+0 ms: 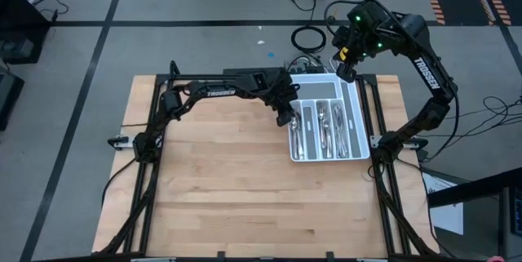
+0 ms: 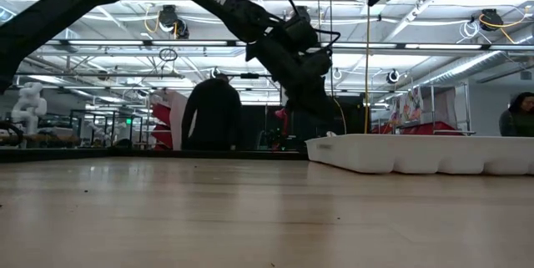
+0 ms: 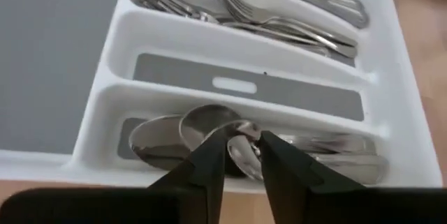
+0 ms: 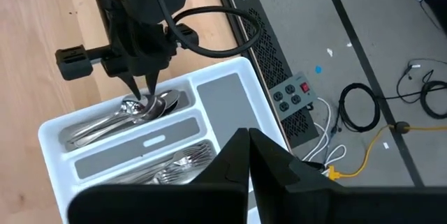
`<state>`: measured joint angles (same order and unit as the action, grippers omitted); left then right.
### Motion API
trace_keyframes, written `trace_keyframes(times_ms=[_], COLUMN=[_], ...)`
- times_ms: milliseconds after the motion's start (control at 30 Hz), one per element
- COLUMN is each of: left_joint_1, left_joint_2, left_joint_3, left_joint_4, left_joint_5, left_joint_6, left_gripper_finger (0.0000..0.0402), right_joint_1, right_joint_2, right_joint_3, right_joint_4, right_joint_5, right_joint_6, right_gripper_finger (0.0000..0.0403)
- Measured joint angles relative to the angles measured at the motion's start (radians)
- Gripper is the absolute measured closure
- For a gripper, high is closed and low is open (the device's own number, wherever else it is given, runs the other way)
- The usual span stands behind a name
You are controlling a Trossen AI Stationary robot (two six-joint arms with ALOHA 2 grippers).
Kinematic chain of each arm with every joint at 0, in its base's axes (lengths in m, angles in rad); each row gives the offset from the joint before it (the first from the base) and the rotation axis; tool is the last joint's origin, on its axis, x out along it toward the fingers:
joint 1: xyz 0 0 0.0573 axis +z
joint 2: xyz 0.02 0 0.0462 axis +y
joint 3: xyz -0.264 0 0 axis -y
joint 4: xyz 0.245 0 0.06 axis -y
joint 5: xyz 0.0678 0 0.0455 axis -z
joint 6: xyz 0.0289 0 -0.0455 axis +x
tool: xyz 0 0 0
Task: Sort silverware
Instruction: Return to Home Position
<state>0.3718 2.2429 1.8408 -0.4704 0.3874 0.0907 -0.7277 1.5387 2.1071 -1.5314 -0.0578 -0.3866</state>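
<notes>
My left end effector [image 3: 244,144], released, hung over several shiny, overlapping spoons [image 3: 150,144] in the one white tray [image 3: 230,42], while my right end effector [image 4: 248,137] hovered clenched above it.

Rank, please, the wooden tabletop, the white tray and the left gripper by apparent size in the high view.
1. Wooden tabletop.
2. White tray.
3. Left gripper, above the tray's leftmost compartment; it sits higher, nearer the camera, yet is plainly smallest.
</notes>
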Motion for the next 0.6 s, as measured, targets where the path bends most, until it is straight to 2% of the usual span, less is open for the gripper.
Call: trace_keyframes(times_ms=[100,200,267,333,433,533,600], left_joint_1=[-0.007,-0.007,-0.007,-0.003,0.006,0.031,0.052], left_joint_2=[-0.002,-0.022,-0.052,-0.102,-0.200,-0.323,-0.409], left_joint_3=[0.000,0.022,0.054,0.082,0.106,0.108,0.108], left_joint_4=[0.041,0.058,0.064,0.065,0.068,0.061,0.055], left_joint_5=[-0.047,-0.064,-0.065,-0.049,-0.032,-0.034,-0.071], left_joint_6=[-0.046,-0.183,-0.306,-0.364,-0.373,-0.367,-0.354], left_gripper_finger=[0.0297,0.0296,0.0296,0.0296,0.0296,0.0295,0.0295], right_joint_1=[0.000,0.006,0.008,0.008,0.009,0.007,0.007], right_joint_2=[-0.003,-0.025,-0.067,-0.133,-0.247,-0.365,-0.445], right_joint_3=[0.000,0.000,-0.001,-0.001,0.002,0.001,0.001], right_joint_4=[0.006,0.020,0.018,0.007,-0.012,-0.019,-0.040], right_joint_5=[0.000,-0.012,-0.103,-0.239,-0.359,-0.360,-0.360], right_joint_6=[-0.019,-0.044,-0.106,-0.191,-0.255,-0.253,-0.250], right_gripper_finger=[0.0403,0.0403,0.0403,0.0403,0.0403,0.0403,0.0403])
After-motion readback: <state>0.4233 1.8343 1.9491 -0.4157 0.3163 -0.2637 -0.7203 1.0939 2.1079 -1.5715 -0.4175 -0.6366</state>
